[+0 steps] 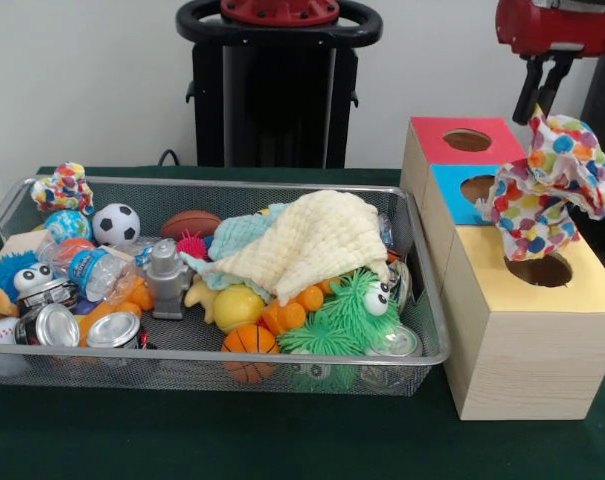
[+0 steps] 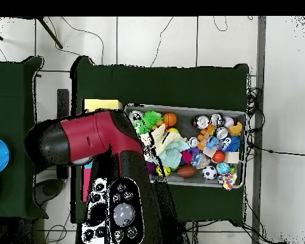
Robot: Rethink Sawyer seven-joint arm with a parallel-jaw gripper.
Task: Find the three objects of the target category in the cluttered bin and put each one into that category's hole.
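Note:
My gripper (image 1: 540, 108) hangs at the top right of the front view, shut on a white cloth with bright spots (image 1: 548, 190). The cloth dangles over the yellow-topped wooden box (image 1: 542, 350). Its lower end is at the rim of the round dark hole (image 1: 542, 271). A second spotted cloth (image 1: 62, 188) lies on the far left corner of the wire mesh bin (image 1: 182, 354); it also shows in the overhead view (image 2: 227, 181). In the overhead view the arm (image 2: 91, 140) covers the gripper and most of the boxes. Only strips of the yellow, blue and red tops show.
The blue-topped box (image 1: 457, 195) and the red-topped box (image 1: 462, 140) stand behind the yellow one. The bin holds a pale-yellow waffle cloth (image 1: 317, 240), a mint-green cloth (image 1: 240, 235), balls, cans, a fuzzy green toy (image 1: 352, 315) and other clutter.

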